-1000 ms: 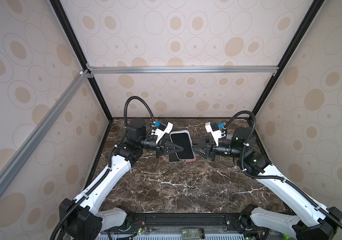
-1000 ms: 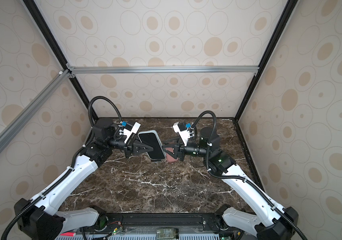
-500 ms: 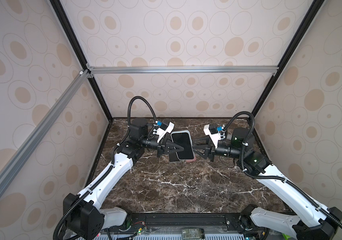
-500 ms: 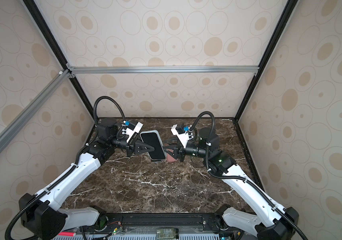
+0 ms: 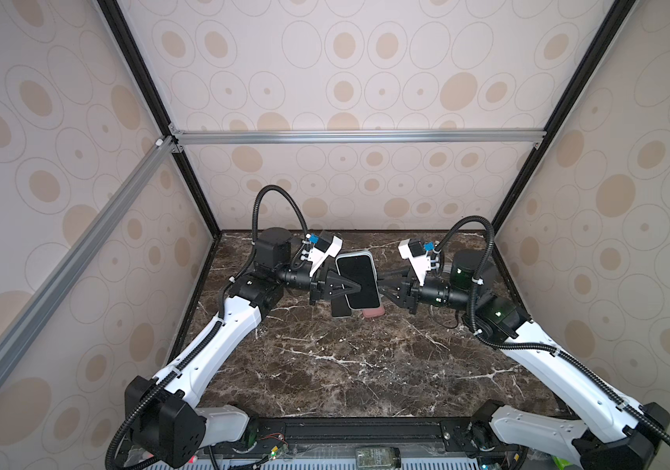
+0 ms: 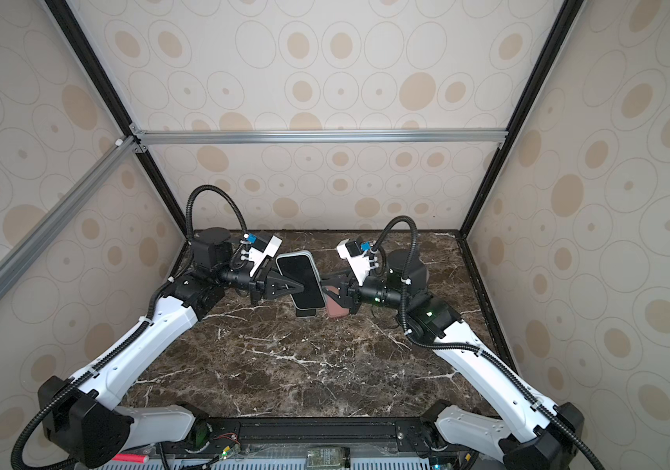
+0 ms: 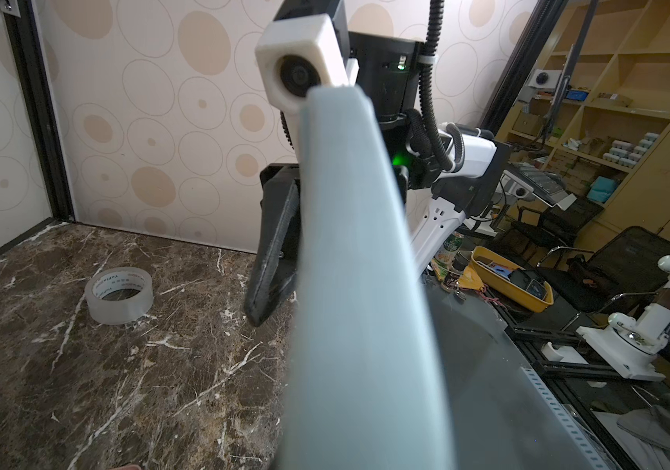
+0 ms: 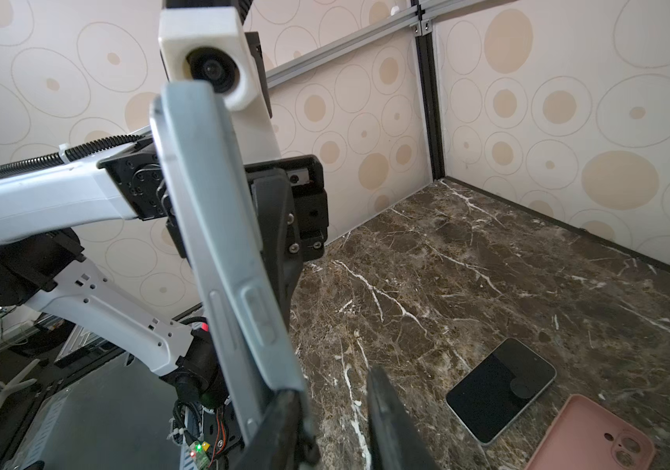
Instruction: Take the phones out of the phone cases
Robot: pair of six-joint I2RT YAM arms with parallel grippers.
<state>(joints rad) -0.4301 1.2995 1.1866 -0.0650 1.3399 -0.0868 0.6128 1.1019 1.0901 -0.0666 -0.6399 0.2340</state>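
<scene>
A: Where is the phone (image 5: 356,270)?

B: Lifted clear of the bench (image 5: 345,366), over its far middle in both top views. Dark screen tilted up toward the camera head. It sits in the pale blue-grey phone case (image 8: 219,228), whose rim shows round the glass.

A: What has hold of it?

B: The left tool (image 5: 359,288), pressed together on the phone's left long side, one finger lying across the screen.

A: And the other arm?

B: The right tool (image 5: 382,286) is at the opposite long side. In the right wrist view its fingers (image 8: 390,427) stand somewhat apart with bench showing between them. The case edge lies against one finger, not clamped as far as that view shows.

A: Anything on the bench?

B: A second phone (image 8: 502,390) lies flat, screen up, below the held one. A pink case (image 8: 593,439) lies just beside it, camera cut-outs showing. A roll of clear tape (image 7: 118,295) sits well apart, seen from the left wrist.
</scene>
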